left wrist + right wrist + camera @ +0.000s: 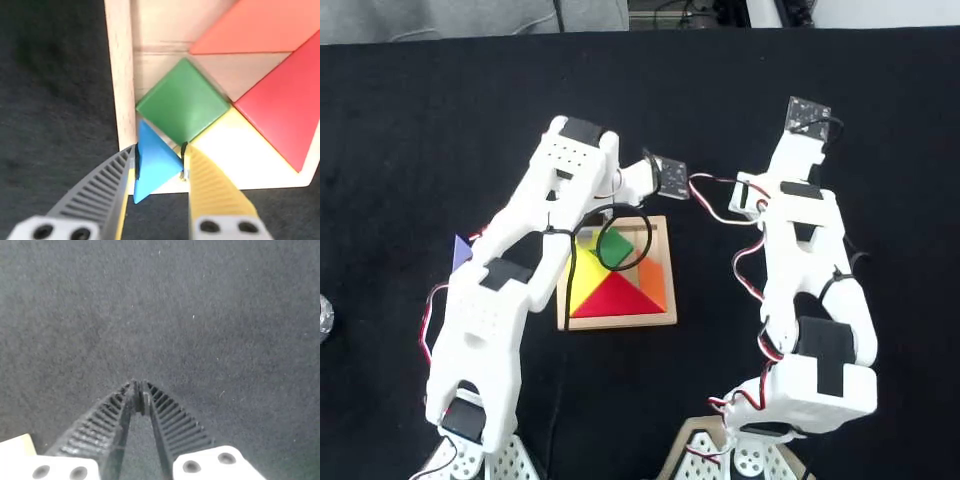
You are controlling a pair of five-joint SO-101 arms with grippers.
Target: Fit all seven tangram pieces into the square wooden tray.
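Robotics lab bench: black-clothed table (410,120) bearing two wired arms (485,320).

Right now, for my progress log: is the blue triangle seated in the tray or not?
Not seated: the left pincer grips the blue triangle at a corner of the wooden tray, its tip overhanging the rim.

High view down over whole table (410,120), left wrist close above tray (120,75) both share, right wrist close over table
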